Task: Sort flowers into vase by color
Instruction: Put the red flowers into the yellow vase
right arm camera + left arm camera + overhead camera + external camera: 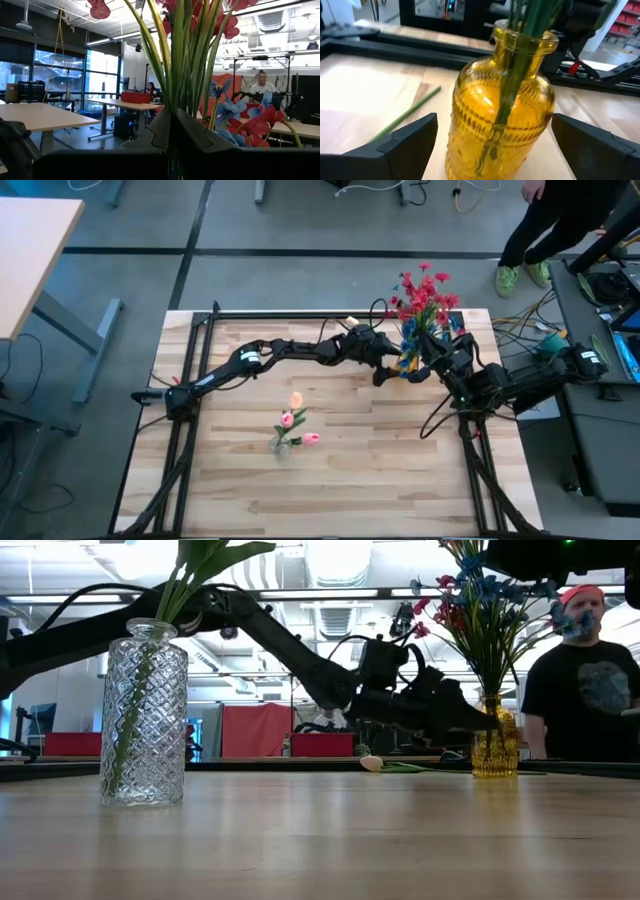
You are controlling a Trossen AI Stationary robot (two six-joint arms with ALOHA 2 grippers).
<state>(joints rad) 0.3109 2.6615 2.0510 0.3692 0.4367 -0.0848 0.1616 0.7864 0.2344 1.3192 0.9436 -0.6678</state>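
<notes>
Upper right of the high view: left gripper [492,145] spread wide around amber vase [500,115]. Right gripper [172,122] clamped on flower stems [182,65] above it.

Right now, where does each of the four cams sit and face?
High: overhead, straight down on wooden table; both arms.
Low: table height, facing clear diamond-cut glass vase; left arm.
Left wrist: open left tool flanking amber ribbed glass vase.
Right wrist: shut right tool on green flower stems.
Shared: amber vase, high and low too.
</notes>
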